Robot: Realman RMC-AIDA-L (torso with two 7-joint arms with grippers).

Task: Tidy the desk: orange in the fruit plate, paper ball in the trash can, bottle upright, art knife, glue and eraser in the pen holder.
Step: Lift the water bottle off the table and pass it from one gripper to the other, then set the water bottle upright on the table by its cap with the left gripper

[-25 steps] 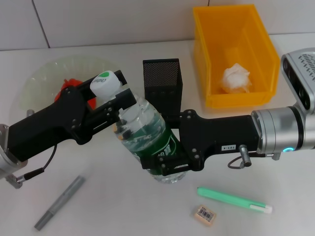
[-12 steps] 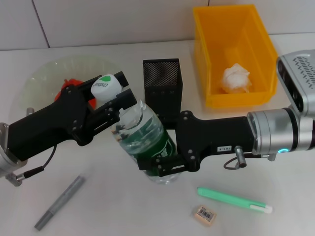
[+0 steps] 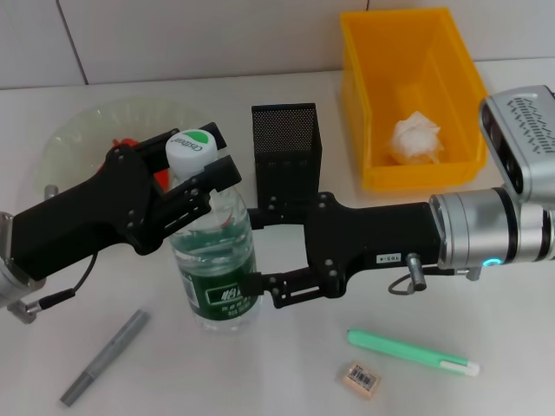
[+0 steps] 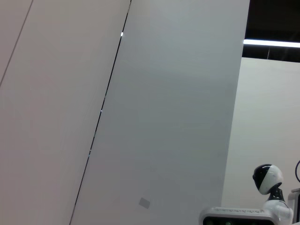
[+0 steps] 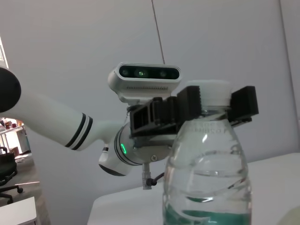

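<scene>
Bottle (image 3: 213, 260) upright above desk, front of pen holder (image 3: 286, 156).
I see left gripper (image 3: 192, 169) pinching its cap; right gripper (image 3: 260, 256) open at its lower body.

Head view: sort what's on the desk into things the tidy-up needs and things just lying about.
Needed:
bottle, upright, held by left end effector at the cap
orange in fruit plate
paper ball in trash can
eraser
pen holder

Lying about:
grey pen
green pen
</scene>
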